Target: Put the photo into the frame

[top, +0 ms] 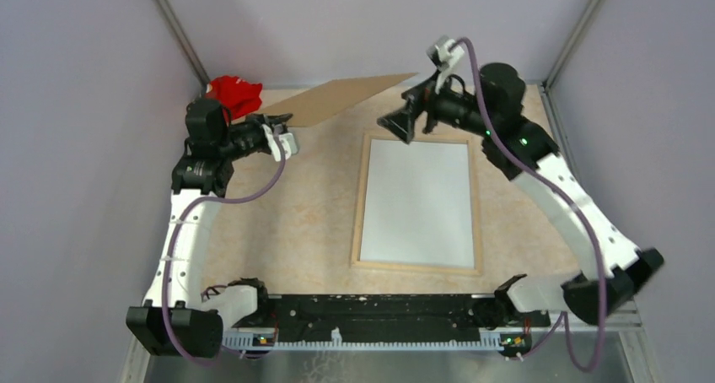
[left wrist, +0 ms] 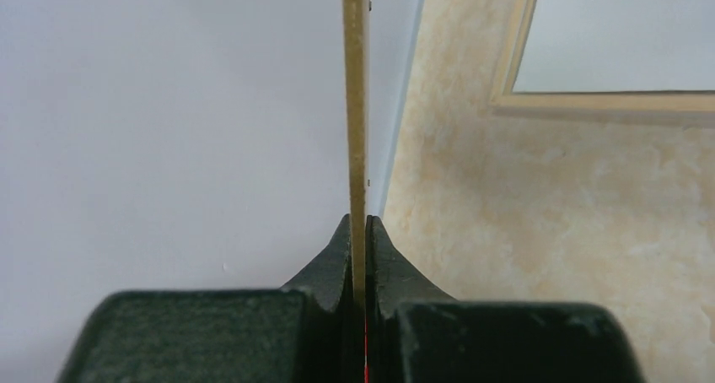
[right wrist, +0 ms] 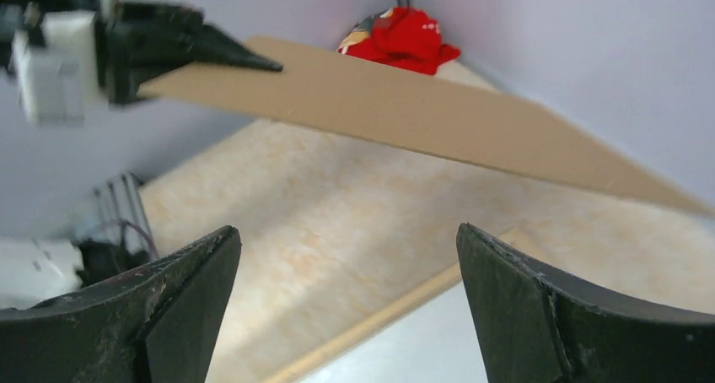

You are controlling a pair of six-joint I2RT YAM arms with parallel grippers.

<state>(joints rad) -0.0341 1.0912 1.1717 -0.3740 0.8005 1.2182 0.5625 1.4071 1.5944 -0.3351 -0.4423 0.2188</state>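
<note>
The frame point(top: 360, 199) lies flat on the table with its pale wood back up. A plain white sheet point(top: 416, 202) fills its opening; I cannot tell whether it is the photo's back, and no printed picture shows. My left gripper point(top: 278, 128) is shut on the left end of the brown backing board point(top: 341, 100) and holds it in the air behind the frame. In the left wrist view the board point(left wrist: 356, 105) shows edge-on between the closed fingers of that gripper point(left wrist: 358, 223). My right gripper point(top: 395, 128) is open and empty above the frame's far left corner point(right wrist: 379, 320).
A red cloth point(top: 236, 94) lies in the far left corner, behind the board; it also shows in the right wrist view point(right wrist: 400, 39). Grey walls enclose the table on the left, back and right. The frame's wooden rim point(left wrist: 607, 103) shows at the upper right of the left wrist view.
</note>
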